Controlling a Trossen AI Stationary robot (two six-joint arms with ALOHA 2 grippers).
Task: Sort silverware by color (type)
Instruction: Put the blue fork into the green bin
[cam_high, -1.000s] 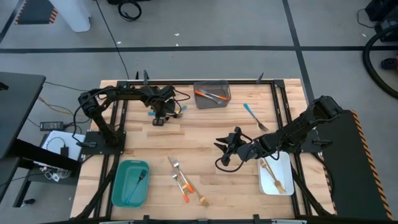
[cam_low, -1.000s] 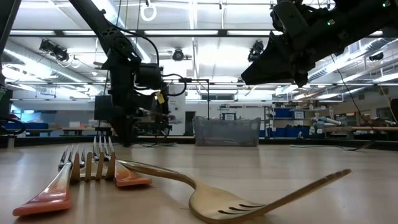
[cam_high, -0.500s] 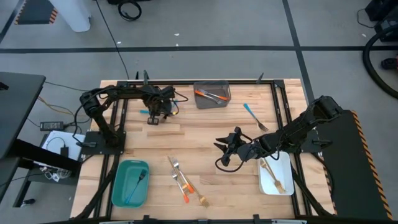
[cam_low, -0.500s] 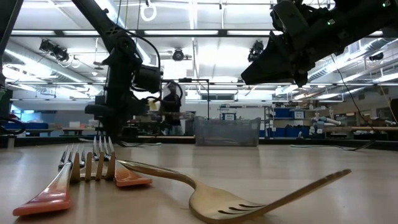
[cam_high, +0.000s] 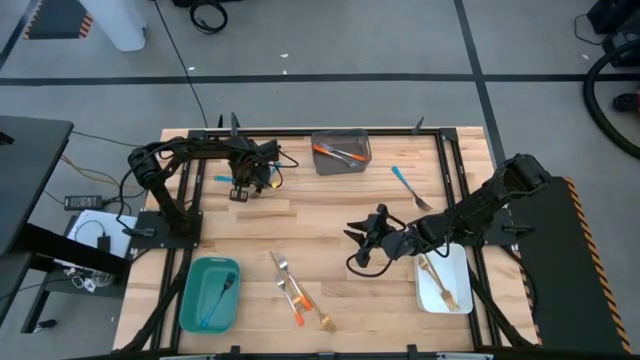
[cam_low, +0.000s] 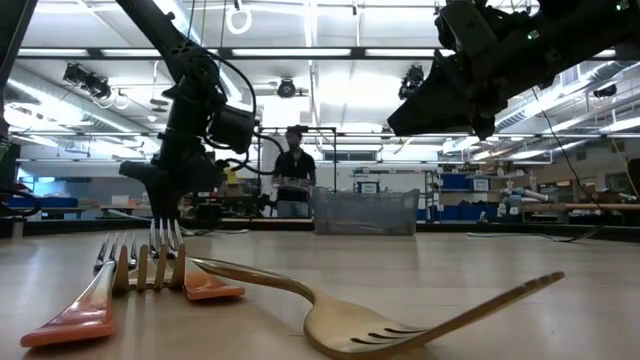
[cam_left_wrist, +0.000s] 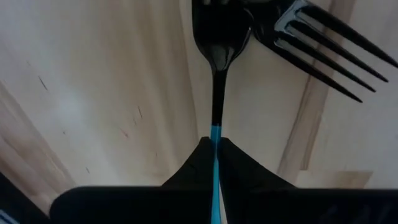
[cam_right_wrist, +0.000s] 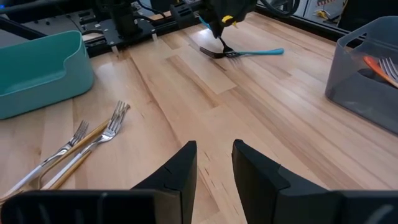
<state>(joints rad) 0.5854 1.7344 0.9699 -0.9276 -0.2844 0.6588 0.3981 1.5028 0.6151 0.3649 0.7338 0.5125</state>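
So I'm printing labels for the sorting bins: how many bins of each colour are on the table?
teal bin: 1
grey bin: 1
white bin: 1
Total: 3 bins

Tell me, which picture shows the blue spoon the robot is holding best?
The left wrist view: the blue-handled spoon fills it, pinched in the shut left gripper. The high view shows a speck, the right wrist view shows it far off, and the low view hides it.
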